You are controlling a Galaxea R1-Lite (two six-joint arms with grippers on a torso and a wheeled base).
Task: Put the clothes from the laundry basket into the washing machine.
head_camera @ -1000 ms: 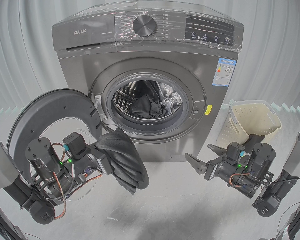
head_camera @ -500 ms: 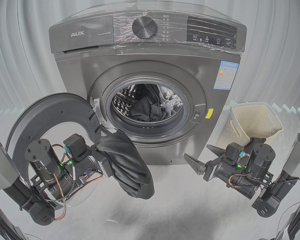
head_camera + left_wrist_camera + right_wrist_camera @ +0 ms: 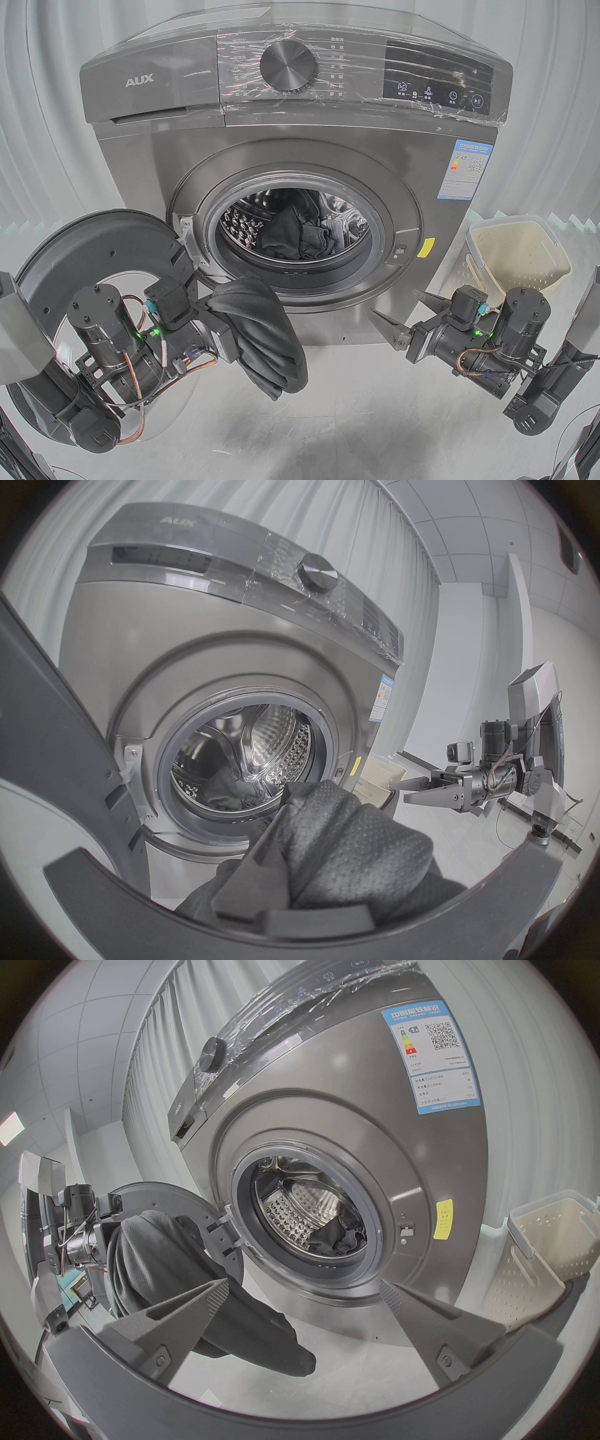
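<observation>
The whole head view has shifted since the earlier frame: the camera has drawn nearer to the washing machine, which stands larger and lower in the picture. The left arm has edged a little toward the middle.

At the far left the round door is swung fully open, its rim close behind the left arm. The left end effector is clamped on a dark garment that hangs in a long fold toward the floor without touching it. In the head view the garment's top fold overlaps the lower rim of the opening. The right wrist view shows it out in front of the door, with bare floor between it and the machine. The left wrist view has the cloth bunched between the fingers, below the mouth of the drum.

Inside the drum lie dark clothes, low and toward the back.

Right of the opening, the right end effector hangs low before the machine's lower right corner, spread wide and holding nothing. Its fingers frame the drum in its own view.

The laundry basket stands on the floor just beside the machine's right side. A dark patch at its foot may be cloth or shadow.
</observation>
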